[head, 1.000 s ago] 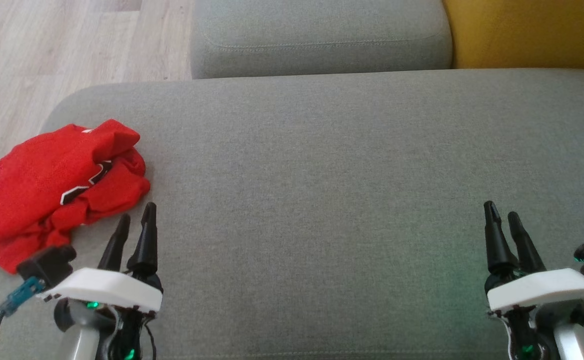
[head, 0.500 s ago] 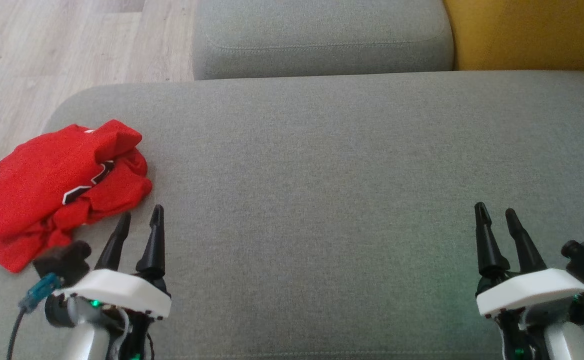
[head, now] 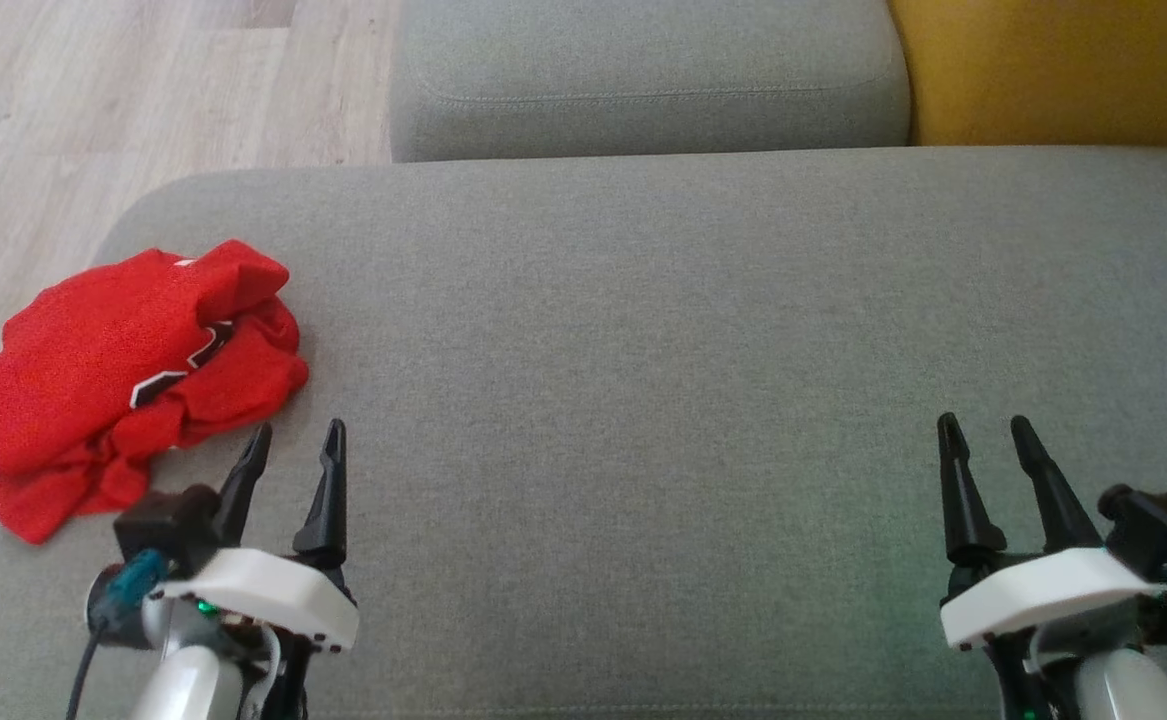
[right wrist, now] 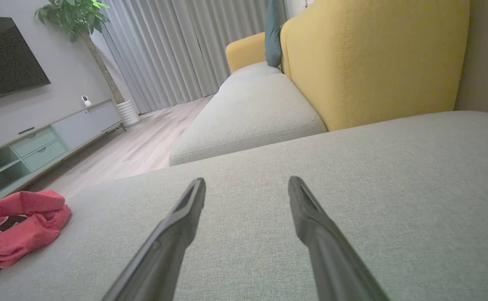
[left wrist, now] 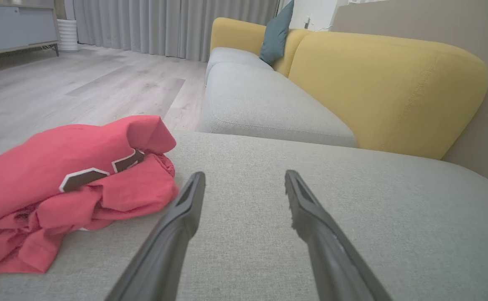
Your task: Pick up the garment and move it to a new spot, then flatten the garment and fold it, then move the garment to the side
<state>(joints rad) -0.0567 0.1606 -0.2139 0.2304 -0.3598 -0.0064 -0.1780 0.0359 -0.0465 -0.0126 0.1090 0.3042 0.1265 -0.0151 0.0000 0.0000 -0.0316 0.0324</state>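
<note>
The garment (head: 123,365) is a crumpled red jersey with a black-and-white mark, lying at the left end of a grey sofa cushion (head: 643,330). It also appears as a red heap (left wrist: 64,184) in the left wrist view and at the far left edge (right wrist: 14,225) of the right wrist view. My left gripper (head: 298,445) hovers open just to the right of the garment's near corner, with nothing between its fingers. Over the cushion's right side my right gripper (head: 983,435) is open and empty, far from the garment.
Beyond the cushion sits a second grey seat (head: 643,80) with a yellow backrest (head: 1053,70) to its right. Wood floor (head: 93,110) lies past the cushion's left edge. A TV cabinet (right wrist: 39,146) and curtains (right wrist: 177,54) stand across the room.
Both grippers turned at the wrist, so their fingers now show spread apart. The left drew slightly right, the right slightly left. The garment has not moved on the cushion.
</note>
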